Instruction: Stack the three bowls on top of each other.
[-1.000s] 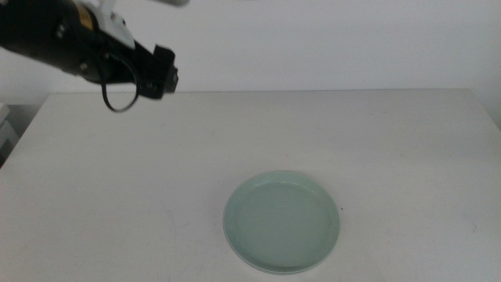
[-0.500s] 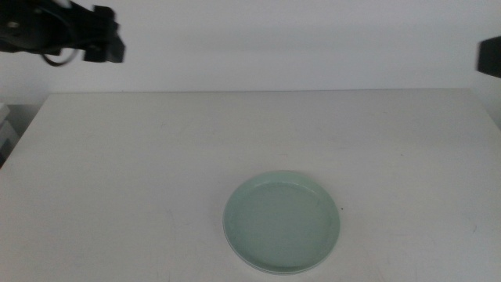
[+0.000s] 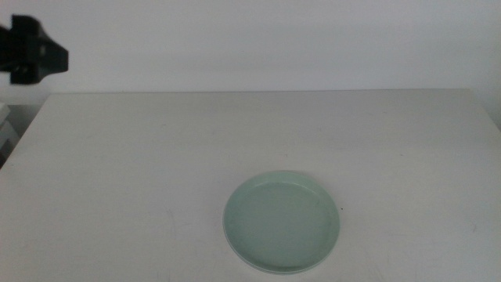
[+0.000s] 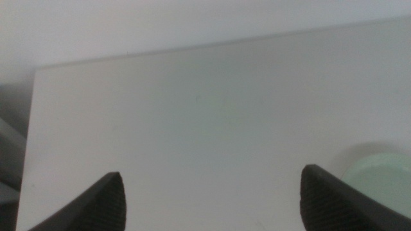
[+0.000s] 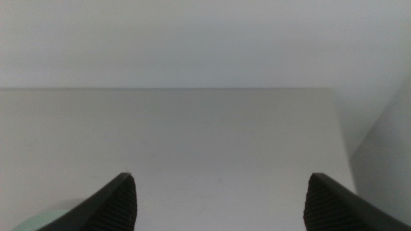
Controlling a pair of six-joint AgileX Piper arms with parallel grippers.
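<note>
We find no text, label, brand, number or sign that we can read in any of the three views; every surface we can see is plain and unmarked.

We find a single stack of bowls (image 3: 282,222) on the table (image 3: 156,157), toward five o'clock from the table's centre and near its front edge. Only the top bowl shows clearly; a second rim edge peeks out beneath it at six o'clock. The left gripper (image 3: 35,56) hangs above the far corner at ten o'clock, well apart from the stack. The wall (image 3: 274,39) stands behind the table at twelve o'clock.
</note>
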